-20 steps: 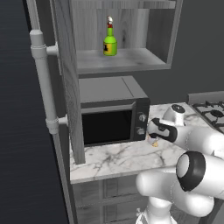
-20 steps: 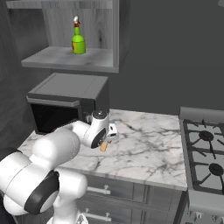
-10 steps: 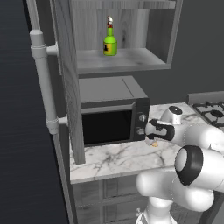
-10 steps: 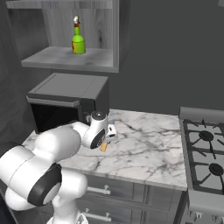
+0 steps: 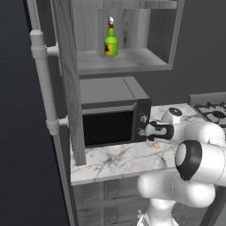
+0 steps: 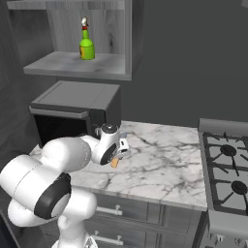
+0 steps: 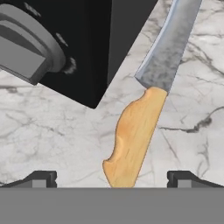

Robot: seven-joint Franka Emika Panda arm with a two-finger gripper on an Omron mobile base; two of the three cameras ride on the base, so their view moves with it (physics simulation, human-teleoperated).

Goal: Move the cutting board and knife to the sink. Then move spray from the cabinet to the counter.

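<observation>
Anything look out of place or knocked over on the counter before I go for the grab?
Nothing stands out. The knife lies flat on the marble counter beside the microwave, and the spray stands upright in the cabinet.

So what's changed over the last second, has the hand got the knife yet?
Not yet. The arm's elbow swung a little; the open hand stays low over the orange-handled knife on the white marble counter, fingers either side, not gripping. The green spray bottle and black microwave are unchanged.

Dark grey wall (image 6: 193,58) behind. Black microwave (image 5: 110,117) sits at the marble top's left end, under a shelf niche. Gas stove (image 6: 227,169) with black grates adjoins the right edge; dark fridge (image 5: 22,132) far left.
</observation>
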